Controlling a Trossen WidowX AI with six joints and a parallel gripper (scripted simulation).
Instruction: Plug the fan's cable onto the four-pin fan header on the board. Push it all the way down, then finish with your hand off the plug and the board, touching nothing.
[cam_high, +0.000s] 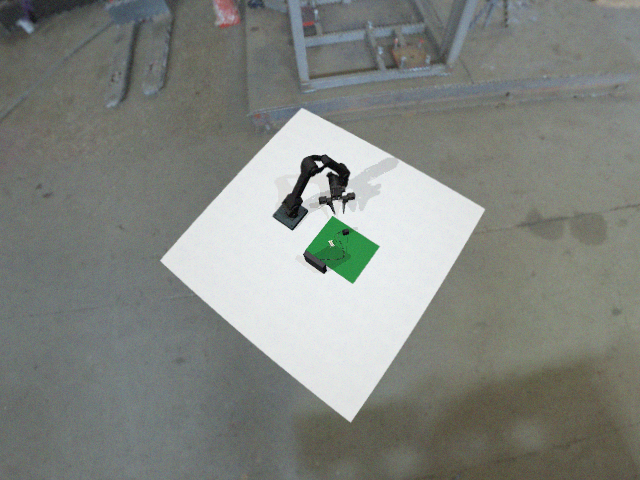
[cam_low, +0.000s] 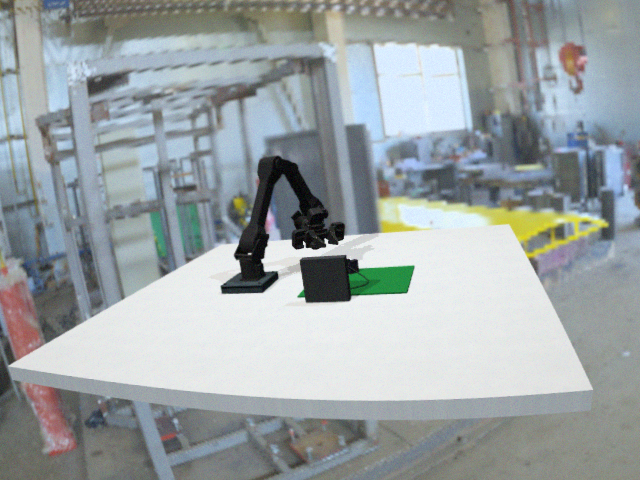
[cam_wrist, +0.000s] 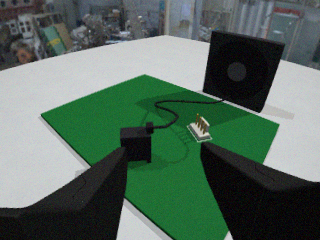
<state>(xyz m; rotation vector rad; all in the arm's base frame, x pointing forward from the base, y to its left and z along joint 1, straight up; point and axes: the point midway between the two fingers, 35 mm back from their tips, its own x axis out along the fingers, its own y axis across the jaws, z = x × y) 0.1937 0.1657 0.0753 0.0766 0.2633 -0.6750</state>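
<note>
The black block-shaped plug (cam_high: 345, 231) (cam_low: 353, 265) (cam_wrist: 135, 144) is upright over the green board (cam_high: 356, 268) (cam_low: 387, 281) (cam_wrist: 90, 110); I cannot tell whether it touches the board. The cable (cam_wrist: 167, 123) runs from its top to the fan. The white header (cam_high: 331, 243) (cam_wrist: 201, 133) stands apart from the plug, with bare pins; the fan hides it in the exterior view. My gripper (cam_high: 338, 213) (cam_low: 323, 245) (cam_wrist: 164, 152) is partly open and empty, raised back from the plug near the board's edge. In the wrist view the plug shows beyond the left fingertip.
The square black fan (cam_high: 315, 262) (cam_low: 325, 279) (cam_wrist: 240, 55) stands upright at the board's edge, past the header from my gripper. The arm's base (cam_high: 290, 217) (cam_low: 249, 283) stands on the white table (cam_high: 248, 242) (cam_low: 439, 351) beside the board.
</note>
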